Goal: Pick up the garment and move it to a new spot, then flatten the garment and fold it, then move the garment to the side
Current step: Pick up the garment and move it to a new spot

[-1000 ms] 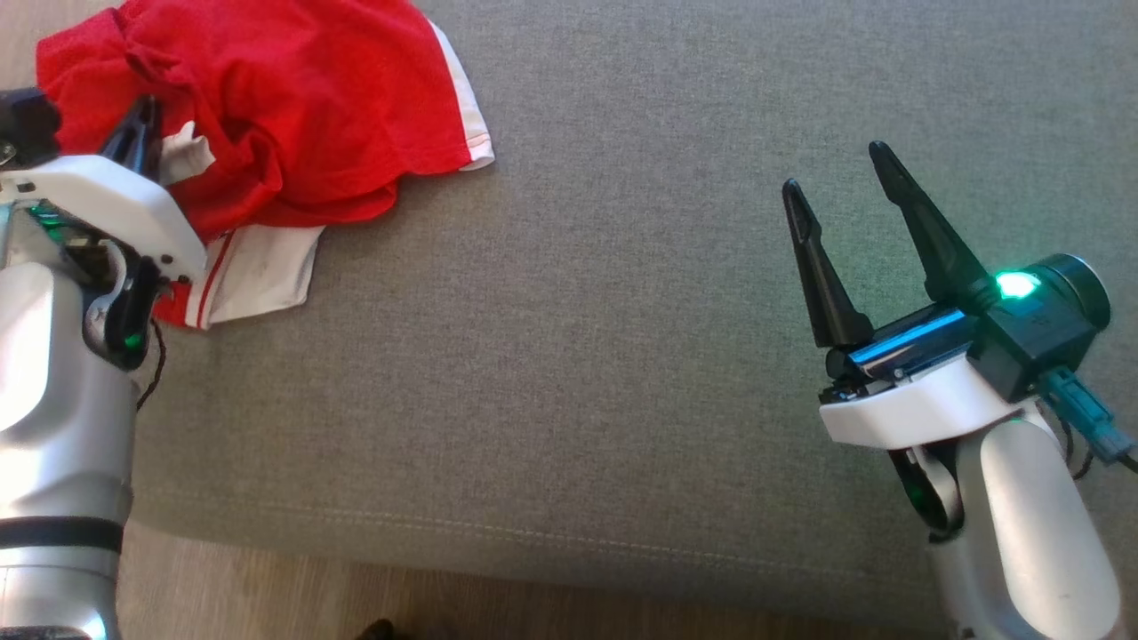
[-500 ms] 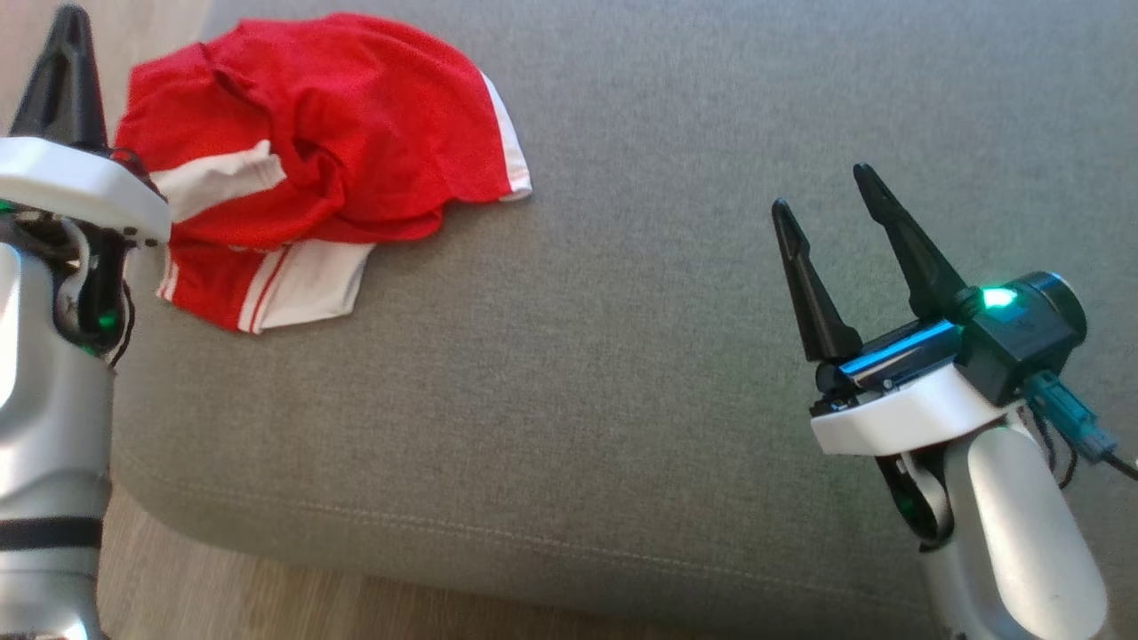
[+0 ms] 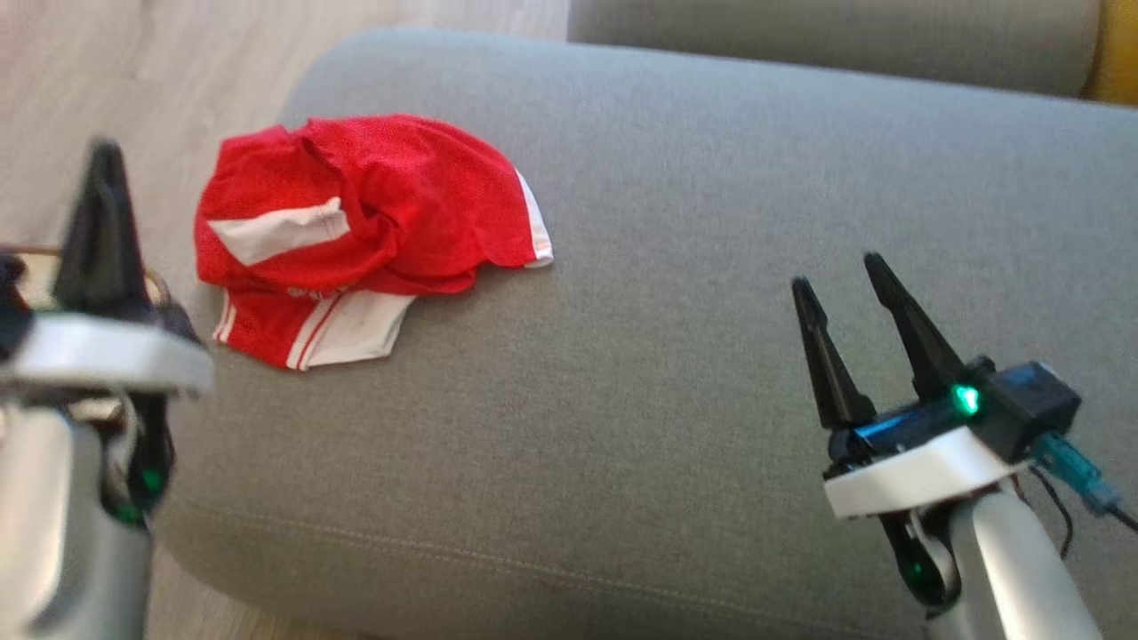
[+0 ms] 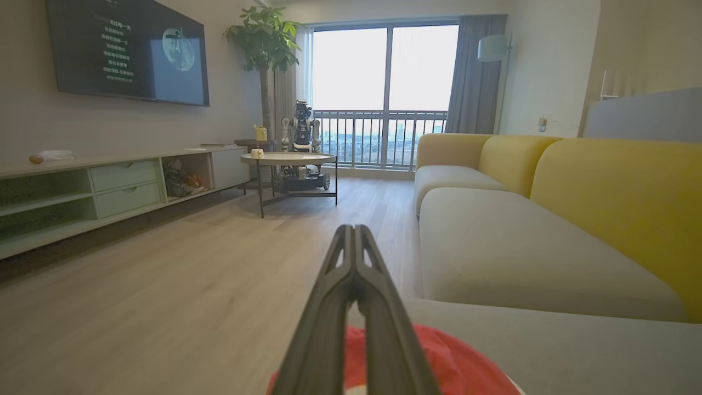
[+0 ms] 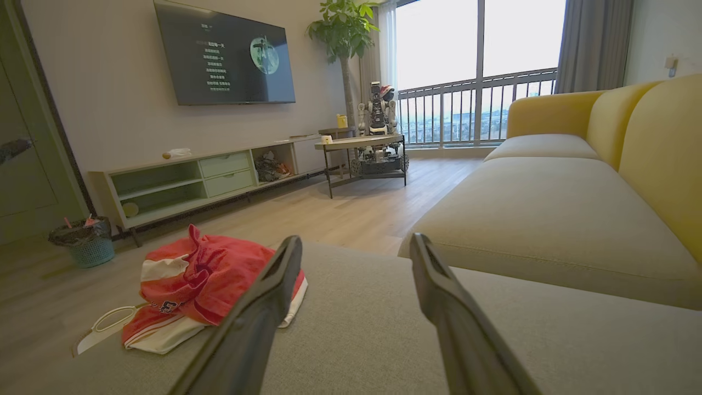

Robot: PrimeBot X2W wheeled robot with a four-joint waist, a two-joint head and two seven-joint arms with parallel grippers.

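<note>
At the lower left of the head view our left gripper [image 3: 105, 169] stands with its fingers pressed together, nothing between them. At the lower right our right gripper [image 3: 837, 272] has its fingers spread wide and bare. Beyond them the garment [image 3: 356, 213], red with white stripes, lies in a crumpled heap at the upper left, near the rounded corner of the grey seat cushion [image 3: 676, 373], apart from both grippers. We judge the pick-up is the step in hand: next the left fingers must part and come down on a raised fold. Farther off, the right wrist view shows pale wood floor [image 5: 340, 214], a low cabinet [image 5: 192, 181], a wall television [image 5: 225, 57], a yellow sofa back [image 5: 652, 142] and a balcony window [image 5: 477, 66].
</note>
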